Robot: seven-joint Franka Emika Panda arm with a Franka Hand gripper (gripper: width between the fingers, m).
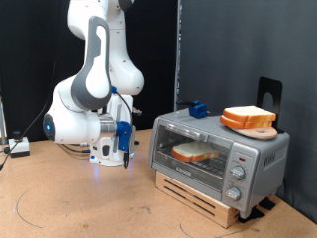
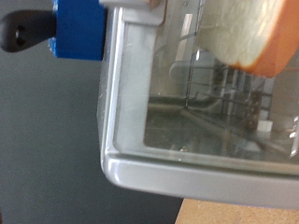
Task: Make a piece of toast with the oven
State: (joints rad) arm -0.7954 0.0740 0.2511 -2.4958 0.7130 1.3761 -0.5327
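The oven [image 1: 213, 149] is a silver-grey toaster oven at the exterior view's right, with its glass door shut. The piece of toast [image 1: 195, 152] lies flat on the rack inside, seen through the glass. My gripper [image 1: 123, 149] hangs to the left of the oven, a short gap from its door, with nothing seen between its black fingers. The wrist view shows the oven's door frame [image 2: 131, 112] close up, and the toast's pale face and orange crust [image 2: 252, 33] behind the glass. My fingers do not show in that view.
Like bread slices [image 1: 249, 117] are stacked on a round wooden board [image 1: 260, 130] on the oven's top. A blue object [image 1: 198, 108] [image 2: 79, 28] sits at the top's far corner. Knobs [image 1: 238, 174] line the right panel. The oven stands on a wooden slat base [image 1: 198, 198].
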